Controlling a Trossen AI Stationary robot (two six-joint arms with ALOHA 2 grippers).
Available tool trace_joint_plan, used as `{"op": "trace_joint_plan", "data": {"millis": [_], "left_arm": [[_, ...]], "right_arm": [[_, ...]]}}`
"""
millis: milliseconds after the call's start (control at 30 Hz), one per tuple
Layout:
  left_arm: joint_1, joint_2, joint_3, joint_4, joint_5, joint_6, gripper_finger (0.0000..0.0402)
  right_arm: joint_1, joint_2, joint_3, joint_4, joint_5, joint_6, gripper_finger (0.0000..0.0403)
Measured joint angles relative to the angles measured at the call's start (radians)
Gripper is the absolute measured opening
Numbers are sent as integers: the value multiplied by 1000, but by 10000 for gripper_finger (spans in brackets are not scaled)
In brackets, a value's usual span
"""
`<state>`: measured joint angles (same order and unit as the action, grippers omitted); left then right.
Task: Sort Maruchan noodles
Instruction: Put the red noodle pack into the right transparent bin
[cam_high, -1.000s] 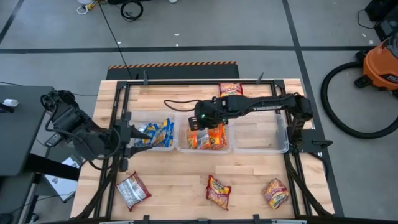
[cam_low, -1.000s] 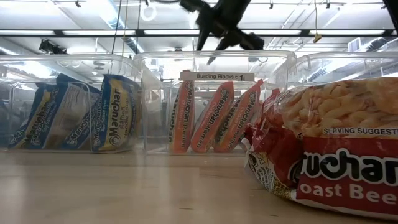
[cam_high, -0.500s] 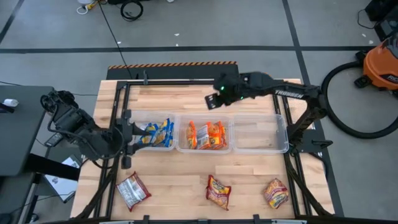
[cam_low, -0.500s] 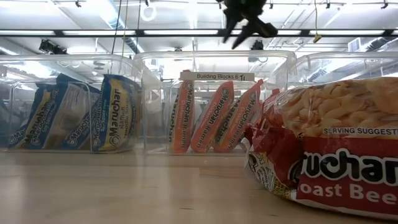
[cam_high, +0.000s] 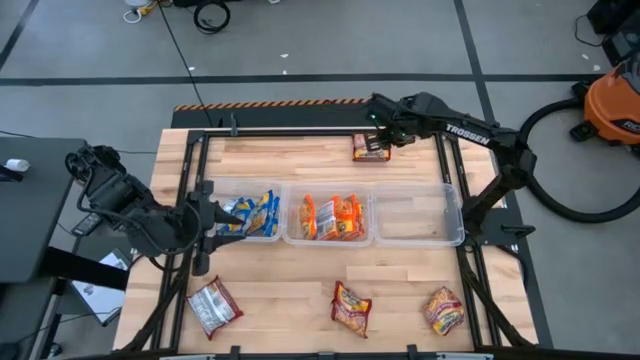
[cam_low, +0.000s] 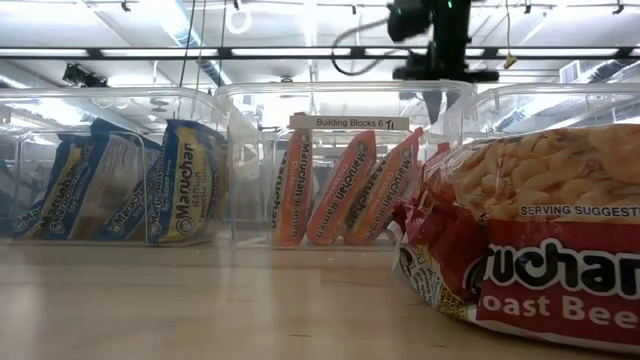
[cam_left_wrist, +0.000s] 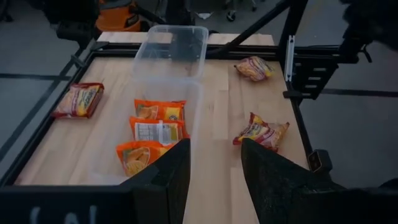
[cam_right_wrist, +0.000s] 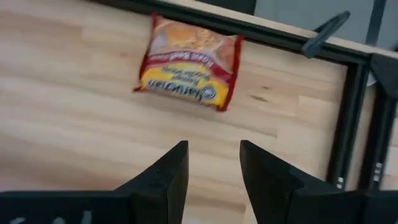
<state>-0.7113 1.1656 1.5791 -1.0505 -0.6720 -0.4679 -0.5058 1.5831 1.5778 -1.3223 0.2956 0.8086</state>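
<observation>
High view, right gripper (cam_high: 383, 128): above the red packet (cam_high: 371, 148) at the far edge of the surface (cam_high: 300, 290), jaws apart, empty.
Left gripper (cam_high: 215, 215): at left bin (cam_high: 247, 214), jaws apart, empty.
Bins: blue packets (cam_high: 252, 213) left, orange packets (cam_high: 333, 217) middle.
Near edge: three packets.

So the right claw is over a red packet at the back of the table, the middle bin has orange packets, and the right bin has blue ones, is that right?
Not quite. In the high view the right bin is empty; the blue packets sit in the left bin. The rest holds: the right claw is over the red packet, and orange packets fill the middle bin.
</observation>
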Motion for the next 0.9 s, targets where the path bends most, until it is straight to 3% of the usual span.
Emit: {"op": "trace_joint_plan", "data": {"millis": [233, 500, 667, 900], "left_arm": [[0, 0, 0, -3, -17, -32, 148], [2, 0, 0, 9, -192, 21, 148], [29, 0, 0, 35, -244, 34, 148], [118, 0, 0, 115, -271, 143, 148]], "right_arm": [[-152, -52, -256, 261, -51, 26, 151], [-318, -9, -414, 500, -160, -50, 151], [-406, 2, -497, 600, -234, -109, 151], [-521, 2, -625, 840, -449, -141, 147]]}}
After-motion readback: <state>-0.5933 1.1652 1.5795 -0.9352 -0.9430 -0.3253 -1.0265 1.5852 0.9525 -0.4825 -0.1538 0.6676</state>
